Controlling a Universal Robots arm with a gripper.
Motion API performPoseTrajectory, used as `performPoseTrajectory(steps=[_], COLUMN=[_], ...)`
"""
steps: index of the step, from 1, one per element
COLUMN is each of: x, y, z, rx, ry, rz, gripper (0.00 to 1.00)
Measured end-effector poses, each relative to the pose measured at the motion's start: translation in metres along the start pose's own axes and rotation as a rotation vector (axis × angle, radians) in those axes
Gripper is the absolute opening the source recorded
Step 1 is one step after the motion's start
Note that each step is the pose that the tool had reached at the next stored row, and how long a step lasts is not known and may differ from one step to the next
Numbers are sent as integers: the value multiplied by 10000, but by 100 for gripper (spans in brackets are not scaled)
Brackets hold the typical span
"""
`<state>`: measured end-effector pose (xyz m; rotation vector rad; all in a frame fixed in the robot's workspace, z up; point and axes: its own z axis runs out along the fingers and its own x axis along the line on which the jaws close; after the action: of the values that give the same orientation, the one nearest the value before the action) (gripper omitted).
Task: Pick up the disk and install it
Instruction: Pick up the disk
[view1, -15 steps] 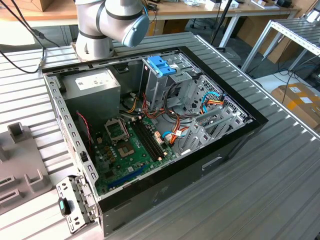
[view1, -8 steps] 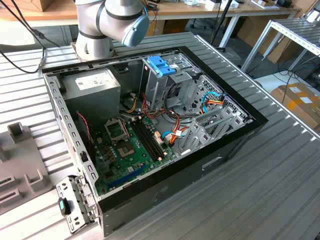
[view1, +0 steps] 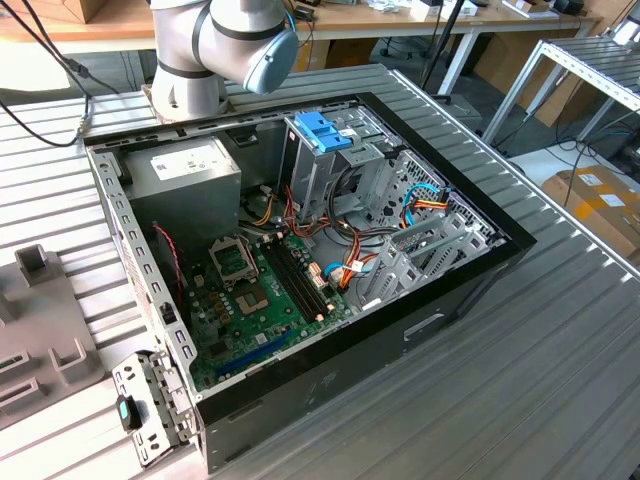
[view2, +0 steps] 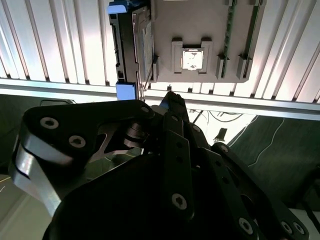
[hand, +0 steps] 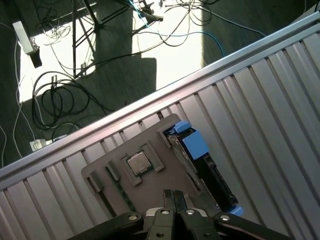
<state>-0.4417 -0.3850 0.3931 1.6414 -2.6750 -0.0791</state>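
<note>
Ribbed metal table (hand: 270, 100) | disk (hand: 210, 172) stood on edge in grey fixture (hand: 155, 145) | gripper (hand: 173, 194) near fixture, clear of disk | fingers closed together, holding nothing

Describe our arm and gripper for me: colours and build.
In the exterior view the arm is made of silver-grey cylindrical joints, one of them closed by a round light-blue cap. In the second wrist view the gripper is matte black. It is built from flat hinged links with rounded ends, studded with silver screw heads and pins, and one outer link has a shiny metal band.
</note>
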Motion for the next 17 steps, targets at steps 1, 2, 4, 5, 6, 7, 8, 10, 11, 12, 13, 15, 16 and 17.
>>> performPoseTrajectory(steps=[1,2,4,5,6,7,8,10,11,12,13,15,16,17], x=[0,0,0,0,0,0,0,0,0,0,0,0,0,0], y=[0,0,0,0,0,0,0,0,0,0,0,0,0,0], z=[0,0,0,0,0,0,0,0,0,0,0,0,0,0], rx=[-2,-2,-4,-5,-5,-6,-7,-8,-9,-9,-10,-11,-12,-12], ry=[3,4,7,9,9,11,12,14,15,16,18,20,21,22], rz=[-63,-86,-157,-190,-213,-244,-268,-321,-344,-367,-389,-439,-460,-479], gripper=[11,11,11,11,11,11,11,11,11,11,11,11,11,11])
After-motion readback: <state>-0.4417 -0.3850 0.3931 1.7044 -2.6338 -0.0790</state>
